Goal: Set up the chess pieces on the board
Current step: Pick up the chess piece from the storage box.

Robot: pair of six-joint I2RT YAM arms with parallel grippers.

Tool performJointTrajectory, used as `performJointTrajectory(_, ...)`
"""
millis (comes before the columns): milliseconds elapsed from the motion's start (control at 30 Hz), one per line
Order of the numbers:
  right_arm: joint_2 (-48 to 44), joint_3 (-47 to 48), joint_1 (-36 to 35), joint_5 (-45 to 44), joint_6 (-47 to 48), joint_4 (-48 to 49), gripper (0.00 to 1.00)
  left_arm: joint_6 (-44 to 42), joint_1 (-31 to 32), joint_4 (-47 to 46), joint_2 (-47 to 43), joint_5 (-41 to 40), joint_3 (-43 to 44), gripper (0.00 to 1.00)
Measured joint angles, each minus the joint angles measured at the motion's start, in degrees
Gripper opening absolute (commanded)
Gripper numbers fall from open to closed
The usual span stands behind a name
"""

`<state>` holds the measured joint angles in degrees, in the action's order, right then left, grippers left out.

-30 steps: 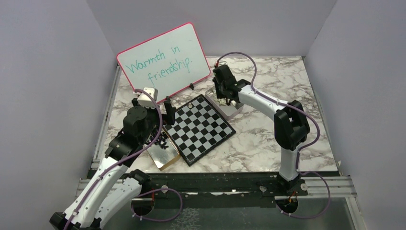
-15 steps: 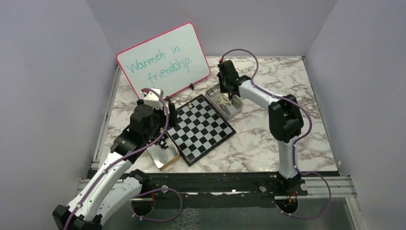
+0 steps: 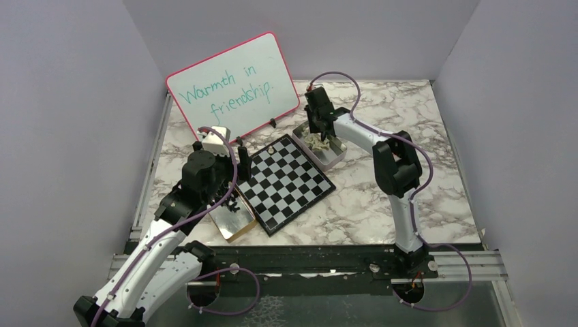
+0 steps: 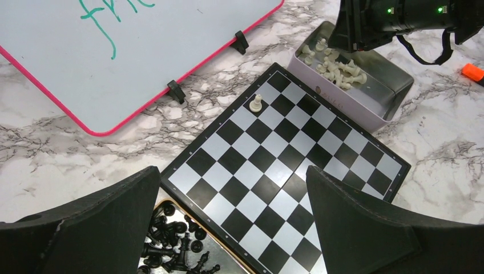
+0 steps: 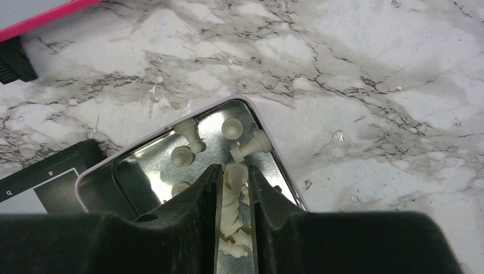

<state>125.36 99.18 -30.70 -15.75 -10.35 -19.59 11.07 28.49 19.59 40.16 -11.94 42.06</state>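
Observation:
The board (image 3: 286, 182) lies at mid-table with one cream-white piece (image 4: 256, 103) standing near its far corner. Black chess pieces (image 4: 171, 240) lie heaped in a gold-rimmed tin (image 3: 235, 221) against the board's near-left edge. Loose cream pieces (image 5: 188, 154) fill a pale tin (image 4: 342, 103) at the board's far-right edge. My left gripper (image 4: 234, 177) hangs wide open over the board's near-left corner, holding nothing. My right gripper (image 5: 234, 170) points down into the pale tin, its narrow jaws part open among the cream pieces (image 5: 235, 176).
A pink-rimmed whiteboard (image 3: 232, 85) with green writing leans on black feet just behind the board. An orange object (image 4: 472, 72) lies on the marble beyond the pale tin. Grey walls close in the table on three sides.
The right wrist has shifted slightly back and left over the pale tin, and its elbow has swung left. The left arm sank a little and now holds still.

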Motion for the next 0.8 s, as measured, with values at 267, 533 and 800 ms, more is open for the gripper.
performJointTrajectory(267,0.3,0.0,0.0,0.2,0.0,0.0,0.27,0.0,0.0,0.0,-0.2,0.0,0.0,0.99)
performJointTrajectory(533,2.3,0.0,0.0,0.7,0.0,-0.6,0.24,0.0,0.0,0.0,-0.2,0.0,0.0,0.99)
performJointTrajectory(800,2.3,0.0,0.0,0.9,0.0,-0.8,0.17,0.0,0.0,0.0,-0.2,0.0,0.0,0.99)
